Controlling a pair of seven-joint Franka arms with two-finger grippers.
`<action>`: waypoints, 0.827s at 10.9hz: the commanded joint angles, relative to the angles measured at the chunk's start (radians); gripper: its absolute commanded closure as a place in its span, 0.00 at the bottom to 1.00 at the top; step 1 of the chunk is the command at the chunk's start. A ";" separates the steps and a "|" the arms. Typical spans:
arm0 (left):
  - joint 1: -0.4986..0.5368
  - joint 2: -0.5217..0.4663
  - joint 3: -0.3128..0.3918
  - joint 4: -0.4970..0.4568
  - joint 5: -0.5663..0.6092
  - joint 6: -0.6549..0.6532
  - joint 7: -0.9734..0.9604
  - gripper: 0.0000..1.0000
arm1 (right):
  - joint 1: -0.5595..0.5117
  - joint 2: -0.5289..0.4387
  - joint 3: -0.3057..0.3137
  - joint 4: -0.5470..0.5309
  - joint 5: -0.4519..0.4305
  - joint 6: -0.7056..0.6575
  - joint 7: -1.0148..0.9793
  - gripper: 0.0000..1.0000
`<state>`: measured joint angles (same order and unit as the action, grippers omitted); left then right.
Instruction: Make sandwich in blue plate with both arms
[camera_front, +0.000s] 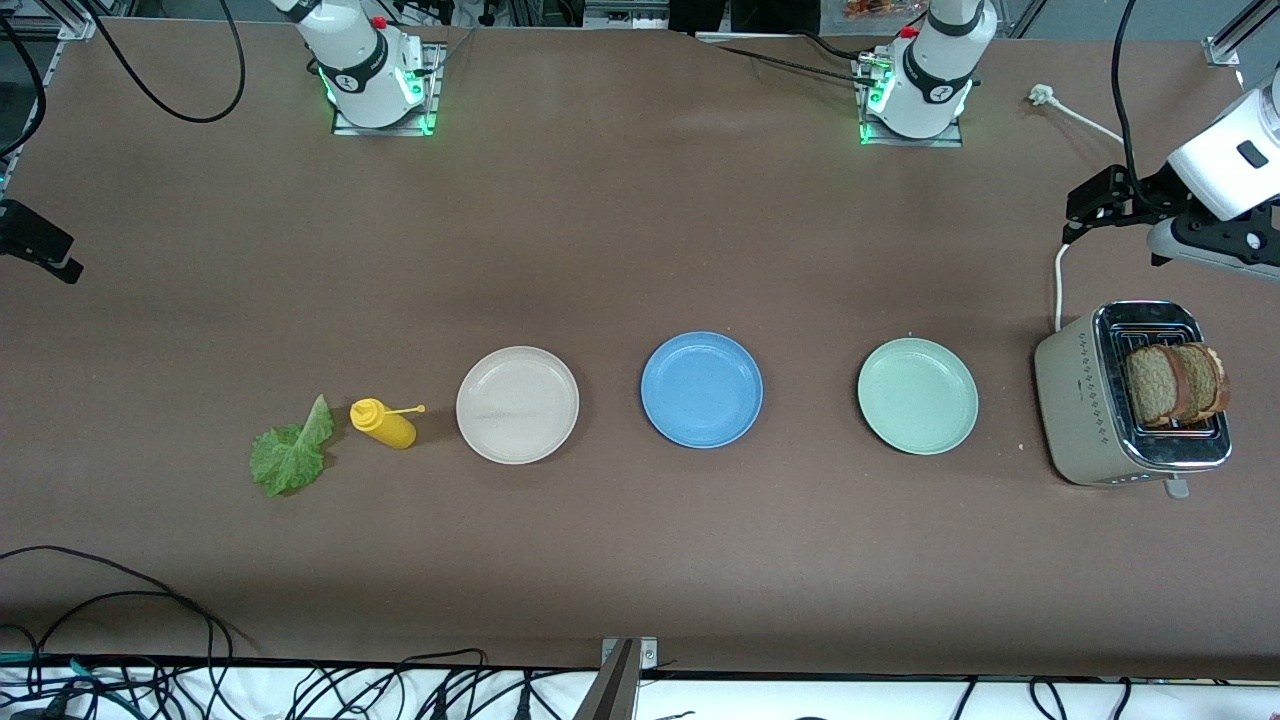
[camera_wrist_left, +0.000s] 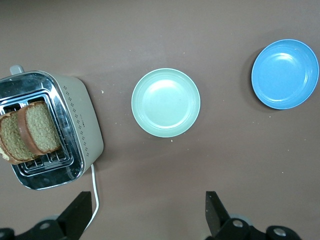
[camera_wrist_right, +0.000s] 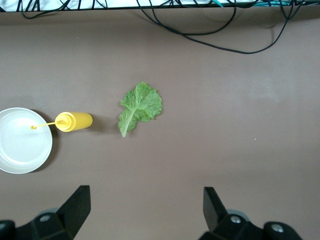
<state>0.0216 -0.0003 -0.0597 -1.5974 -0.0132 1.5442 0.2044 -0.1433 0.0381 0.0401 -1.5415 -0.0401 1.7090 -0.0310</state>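
Lettuce leaf (camera_front: 292, 455), yellow bottle (camera_front: 384, 423), toaster (camera_front: 1130, 395)

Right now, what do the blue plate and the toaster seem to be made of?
Blue plate: probably plastic or melamine, matte with a soft sheen and uniform colour. Toaster: beige body, likely painted metal or plastic, with a mirror-like polished metal top.

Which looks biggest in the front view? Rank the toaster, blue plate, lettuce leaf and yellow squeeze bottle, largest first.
1. Toaster, though it stands tall, which may flatter it.
2. Blue plate.
3. Lettuce leaf.
4. Yellow squeeze bottle, lying on its side, smallest.
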 joint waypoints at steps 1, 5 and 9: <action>0.003 0.008 0.000 0.030 0.006 -0.029 0.003 0.00 | -0.004 0.006 -0.002 0.017 -0.003 -0.003 0.013 0.00; 0.008 0.008 0.001 0.030 0.005 -0.027 0.004 0.00 | -0.004 0.006 -0.002 0.017 -0.003 -0.003 0.014 0.00; 0.011 0.009 0.001 0.030 0.007 -0.027 0.004 0.00 | -0.004 0.006 -0.002 0.017 -0.003 -0.002 0.014 0.00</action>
<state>0.0250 -0.0003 -0.0551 -1.5974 -0.0132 1.5419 0.2044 -0.1433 0.0383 0.0361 -1.5415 -0.0401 1.7090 -0.0309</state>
